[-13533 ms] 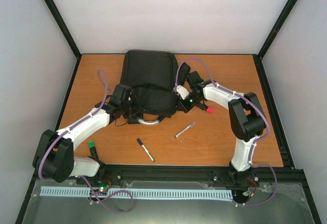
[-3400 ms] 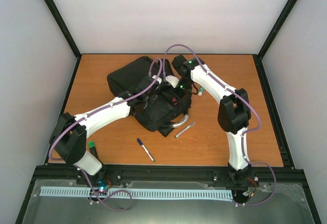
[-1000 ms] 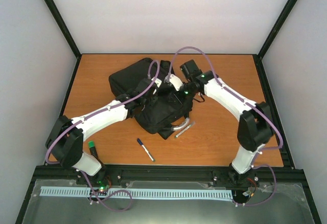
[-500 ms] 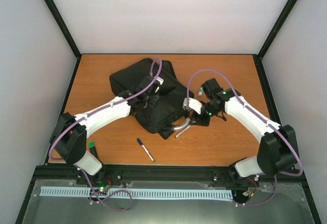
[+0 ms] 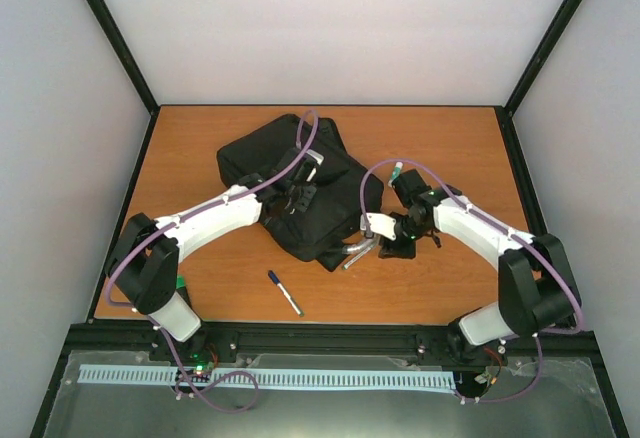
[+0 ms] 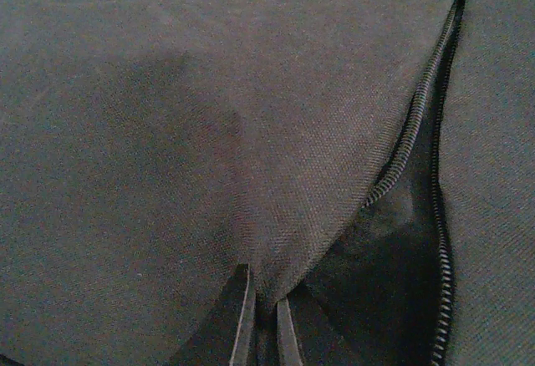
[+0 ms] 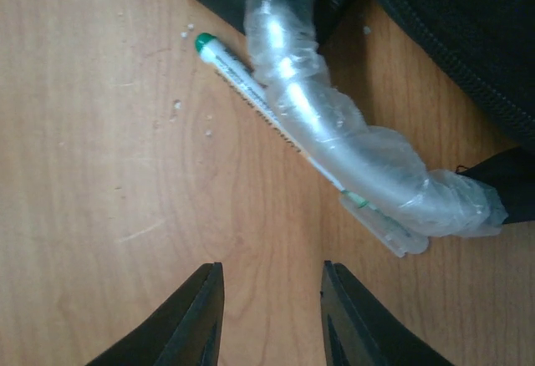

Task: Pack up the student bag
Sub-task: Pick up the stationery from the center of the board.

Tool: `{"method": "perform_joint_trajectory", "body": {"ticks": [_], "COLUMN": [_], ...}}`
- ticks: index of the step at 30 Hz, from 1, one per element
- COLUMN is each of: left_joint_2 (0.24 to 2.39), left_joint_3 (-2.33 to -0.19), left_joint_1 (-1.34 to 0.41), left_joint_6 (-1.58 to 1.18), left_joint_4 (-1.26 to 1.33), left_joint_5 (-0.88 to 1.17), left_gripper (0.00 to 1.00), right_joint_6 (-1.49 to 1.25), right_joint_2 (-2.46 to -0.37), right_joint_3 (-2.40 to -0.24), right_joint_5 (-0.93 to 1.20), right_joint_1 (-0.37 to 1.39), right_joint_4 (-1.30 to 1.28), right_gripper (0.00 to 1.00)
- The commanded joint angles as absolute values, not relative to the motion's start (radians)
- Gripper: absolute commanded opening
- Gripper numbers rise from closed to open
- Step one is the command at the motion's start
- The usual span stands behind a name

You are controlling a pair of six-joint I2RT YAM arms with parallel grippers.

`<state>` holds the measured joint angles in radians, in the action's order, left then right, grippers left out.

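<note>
Wood worktop (image 5: 450, 138) bearing the black student bag (image 5: 300, 173) at centre rear, zip part-open. Left jaws pinched shut on fabric beside the zip; right jaws part-open, empty, above a green-capped marker (image 7: 230, 65) crossed by the bag's handle (image 7: 334, 132). Blue pen (image 5: 285, 292) lies outside: packing judged barely begun.

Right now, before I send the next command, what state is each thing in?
student bag: lying on table, zip partly open.
left gripper: jaws shut on bag fabric beside the zip.
right gripper: jaws open, empty, over bare table near the white pen.
white pen: flat on table, partly under the bag's handle.
blue pen: flat on table, apart from the bag.
</note>
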<state>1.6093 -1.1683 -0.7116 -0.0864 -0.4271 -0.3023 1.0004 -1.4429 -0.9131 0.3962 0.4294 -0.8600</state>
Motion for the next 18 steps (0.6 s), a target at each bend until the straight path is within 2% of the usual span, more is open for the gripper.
{"method": "perform_joint_trajectory", "body": {"ticks": [1, 7, 11, 14, 16, 18], "left_joint_2": [1.594, 1.575, 1.569, 1.565, 1.564, 1.565], "left_joint_3": [-1.213, -1.209, -1.211, -1.211, -1.210, -1.210], "left_joint_1": [-0.709, -0.707, -0.705, -0.706, -0.706, -0.706], "left_joint_6": [-0.123, -0.124, -0.123, -0.124, -0.126, -0.126], "left_joint_4": [-0.417, -0.425, -0.429, -0.430, -0.432, -0.432], "left_joint_5": [-0.287, -0.301, -0.302, -0.299, -0.297, -0.294], "left_gripper": [0.01, 0.01, 0.01, 0.01, 0.01, 0.01], "right_joint_6": [1.006, 0.894, 0.603, 0.448, 0.384, 0.332], "right_joint_2": [-1.512, -1.702, -1.774, -1.864, -1.921, -1.968], "right_joint_3": [-0.959, -1.270, -1.366, -1.467, -1.524, -1.565], "right_joint_5": [0.394, 0.576, 0.390, 0.262, 0.230, 0.215], "right_joint_1": [0.388, 0.203, 0.176, 0.175, 0.174, 0.173], "right_joint_4": [-0.784, -0.902, -0.766, -0.768, -0.779, -0.782], "right_gripper": [0.33, 0.31, 0.44, 0.50, 0.57, 0.59]}}
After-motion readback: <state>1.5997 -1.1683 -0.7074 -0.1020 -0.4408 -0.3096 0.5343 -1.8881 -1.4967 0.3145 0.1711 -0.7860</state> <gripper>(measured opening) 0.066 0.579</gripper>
